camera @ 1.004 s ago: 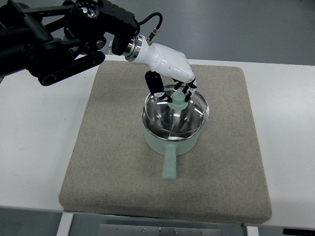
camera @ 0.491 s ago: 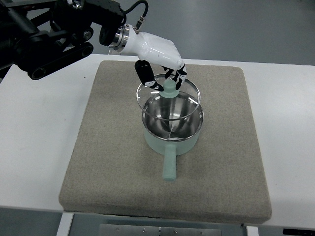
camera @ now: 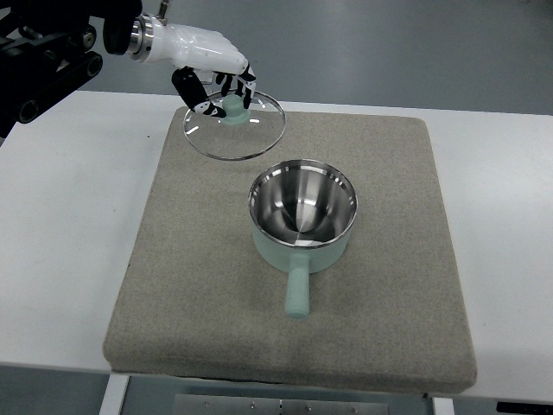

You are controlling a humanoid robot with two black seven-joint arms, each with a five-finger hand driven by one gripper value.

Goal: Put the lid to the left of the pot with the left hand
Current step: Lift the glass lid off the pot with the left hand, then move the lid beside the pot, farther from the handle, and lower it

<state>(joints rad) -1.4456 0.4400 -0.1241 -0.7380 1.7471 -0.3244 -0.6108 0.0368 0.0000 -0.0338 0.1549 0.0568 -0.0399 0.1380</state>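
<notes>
Gripping the pale green knob of the glass lid (camera: 234, 126), the left hand (camera: 210, 65) has its fingers clamped around it, holding the lid in the air above the far left part of the grey mat (camera: 173, 285). Uncovered, the mint-green pot (camera: 302, 218) stands mid-mat, its handle pointing toward the near edge.

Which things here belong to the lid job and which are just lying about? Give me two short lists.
Belongs to the job:
- lid, glass, held up by its knob
- left hand, gripping that knob
- pot, open, on the mat
- mat, bare to the left of the pot

Just there:
- table, white, under the mat
</notes>
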